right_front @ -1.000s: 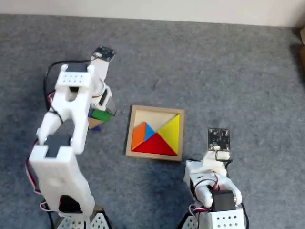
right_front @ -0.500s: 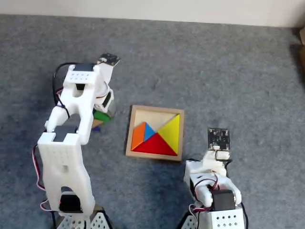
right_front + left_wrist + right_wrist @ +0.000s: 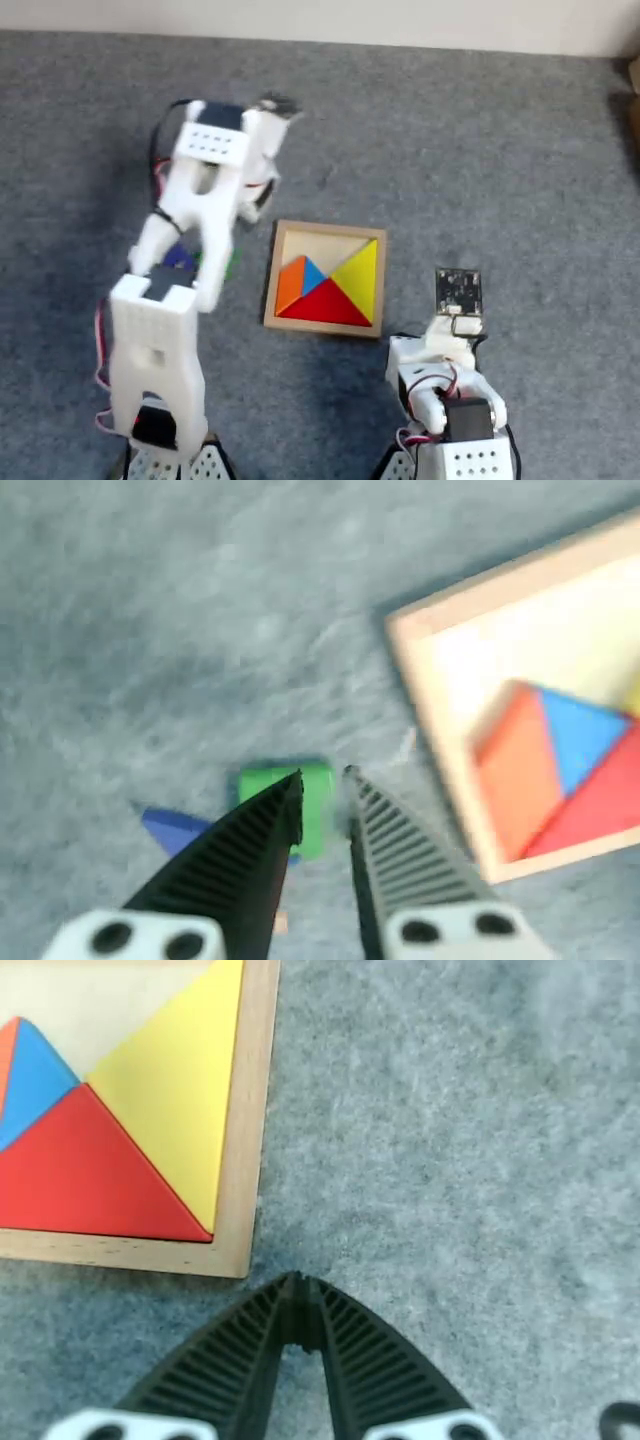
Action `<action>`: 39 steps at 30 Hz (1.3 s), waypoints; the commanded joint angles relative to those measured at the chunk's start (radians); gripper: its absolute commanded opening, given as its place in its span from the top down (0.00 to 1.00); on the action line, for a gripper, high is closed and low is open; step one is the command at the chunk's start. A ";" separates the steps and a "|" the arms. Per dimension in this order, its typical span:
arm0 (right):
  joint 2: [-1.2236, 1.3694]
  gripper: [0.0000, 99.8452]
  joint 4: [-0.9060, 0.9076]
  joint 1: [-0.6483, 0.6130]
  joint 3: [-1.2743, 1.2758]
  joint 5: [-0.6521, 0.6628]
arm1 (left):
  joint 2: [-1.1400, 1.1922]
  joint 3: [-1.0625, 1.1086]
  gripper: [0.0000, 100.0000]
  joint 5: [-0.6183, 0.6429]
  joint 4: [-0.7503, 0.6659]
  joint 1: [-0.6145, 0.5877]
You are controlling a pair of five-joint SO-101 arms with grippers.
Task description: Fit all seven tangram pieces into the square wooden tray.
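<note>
from above, the left arm point(image 3: 205, 190) hangs beside the tray point(image 3: 271, 290), nearer the loose pieces point(image 3: 183, 257) than the right arm is. its own camera shows the left gripper point(image 3: 322, 780) parted just a crack and empty, with the green piece point(image 3: 262, 782) lying right beyond its tips and the tray off to one side. the right gripper point(image 3: 300, 1295) is closed on nothing, with the tray corner just ahead.

Pale wood tray point(image 3: 325, 228): red triangle point(image 3: 325, 303) at 6 o'clock, yellow triangle point(image 3: 360, 270) at 3, orange piece point(image 3: 288, 283) at 9, little light-blue triangle point(image 3: 312, 272) in the middle. Loose green piece point(image 3: 315, 815) and dark blue piece point(image 3: 170, 825) on speckly grey carpet point(image 3: 480, 150).
</note>
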 commanded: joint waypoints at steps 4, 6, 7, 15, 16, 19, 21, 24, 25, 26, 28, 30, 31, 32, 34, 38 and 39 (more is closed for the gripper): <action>-0.019 0.99 0.005 0.004 0.108 -0.008 | -0.008 -0.093 0.93 0.083 0.025 0.180; -0.019 0.99 0.005 0.004 0.108 -0.008 | -0.008 -0.093 0.93 0.098 0.025 0.202; -0.019 0.99 0.005 0.004 0.108 -0.008 | -0.008 -0.093 0.93 0.098 0.025 0.203; -0.019 0.99 0.005 0.004 0.108 -0.008 | -0.016 -0.093 0.79 0.092 0.068 0.033; -0.019 0.99 0.005 0.004 0.108 -0.008 | -0.016 -0.091 0.77 0.091 0.068 0.001; -0.019 0.99 0.005 0.004 0.108 -0.008 | -0.016 -0.088 0.74 0.018 0.069 -0.073; -0.019 0.99 0.005 0.004 0.108 -0.008 | -0.016 -0.079 0.74 -0.032 0.071 -0.107; -0.019 0.99 0.005 0.004 0.108 -0.008 | -0.018 -0.031 0.74 -0.089 0.071 -0.133; -0.019 0.99 0.005 0.004 0.108 -0.008 | -0.018 -0.007 0.74 -0.107 0.071 -0.136; -0.019 0.99 0.005 0.004 0.108 -0.008 | -0.018 0.018 0.74 -0.127 0.071 -0.137; -0.019 0.99 0.005 0.004 0.108 -0.008 | -0.018 0.058 0.74 -0.158 0.066 -0.137; -0.019 0.99 0.005 0.004 0.108 -0.008 | -0.016 0.081 0.74 -0.170 0.060 -0.139; -0.019 0.99 0.005 0.004 0.108 -0.008 | -0.016 0.088 0.74 -0.170 0.060 -0.142; -0.019 0.99 0.005 0.004 0.108 -0.008 | -0.013 0.091 0.74 -0.170 0.060 -0.147; -0.019 0.99 0.005 0.004 0.108 -0.008 | -0.008 0.091 0.74 -0.170 0.060 -0.157; -0.019 0.99 0.005 0.004 0.108 -0.008 | -0.005 0.104 0.74 -0.172 0.038 -0.202; -0.019 0.99 0.005 0.004 0.108 -0.008 | -0.007 0.120 0.74 -0.173 0.023 -0.209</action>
